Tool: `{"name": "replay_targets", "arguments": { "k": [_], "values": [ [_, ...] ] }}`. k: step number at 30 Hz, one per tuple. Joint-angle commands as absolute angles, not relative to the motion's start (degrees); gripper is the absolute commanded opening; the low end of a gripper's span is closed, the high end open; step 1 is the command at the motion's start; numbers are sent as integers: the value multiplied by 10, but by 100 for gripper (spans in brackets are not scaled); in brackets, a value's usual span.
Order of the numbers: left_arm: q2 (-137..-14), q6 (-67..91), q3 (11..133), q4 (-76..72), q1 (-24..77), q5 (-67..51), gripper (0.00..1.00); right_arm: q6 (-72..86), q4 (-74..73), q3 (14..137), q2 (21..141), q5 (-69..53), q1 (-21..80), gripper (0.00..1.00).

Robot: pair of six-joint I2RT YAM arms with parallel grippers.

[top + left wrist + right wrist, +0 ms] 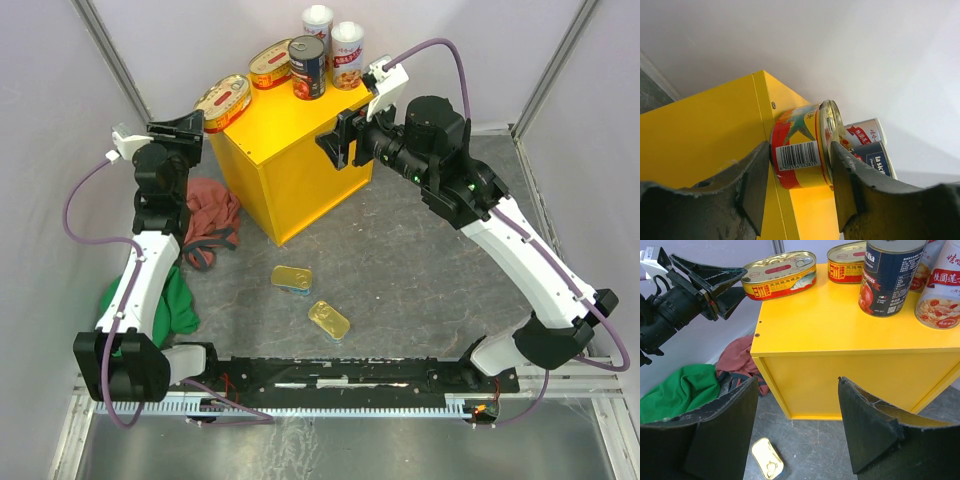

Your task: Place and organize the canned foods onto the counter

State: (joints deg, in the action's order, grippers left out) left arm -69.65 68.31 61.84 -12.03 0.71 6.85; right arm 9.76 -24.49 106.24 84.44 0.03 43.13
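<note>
The yellow counter (290,150) carries two oval gold tins, a dark round can (307,67) and two white-topped red-label cylinders (347,52). One oval tin (270,62) lies at the back. The other oval tin (222,100) sits at the counter's left corner, overhanging the edge. My left gripper (197,122) is shut on it, fingers on its top and bottom faces, as the left wrist view (800,150) shows. My right gripper (335,140) is open and empty in front of the counter's side (840,385). Two rectangular gold tins (292,277) (328,319) lie on the floor.
A red cloth (205,215) lies on the floor against the counter's left side, and a green cloth (180,300) lies nearer under my left arm. Pale walls close in behind and on both sides. One rectangular tin (767,465) shows below my right gripper.
</note>
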Motion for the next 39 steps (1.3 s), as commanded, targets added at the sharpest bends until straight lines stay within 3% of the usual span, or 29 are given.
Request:
{"name": "replay_targets", "arguments": {
  "k": [1,24,28,35,39],
  "values": [
    [-694,691,619,-175,-2,44,50,96,-231,1071,822,5,433,72],
    [-751,716,653,-201,-36,-32,47,91,-230,1068,821,4,434,72],
    [-757,714,665,-191,-37,-37,52,92,-230,1069,823,4,433,72],
    [-754,707,674,-180,-37,-30,72,93,-229,1067,824,5,433,72],
    [-750,704,681,-181,-37,-26,77,95,-230,1067,824,3,433,72]
  ]
}}
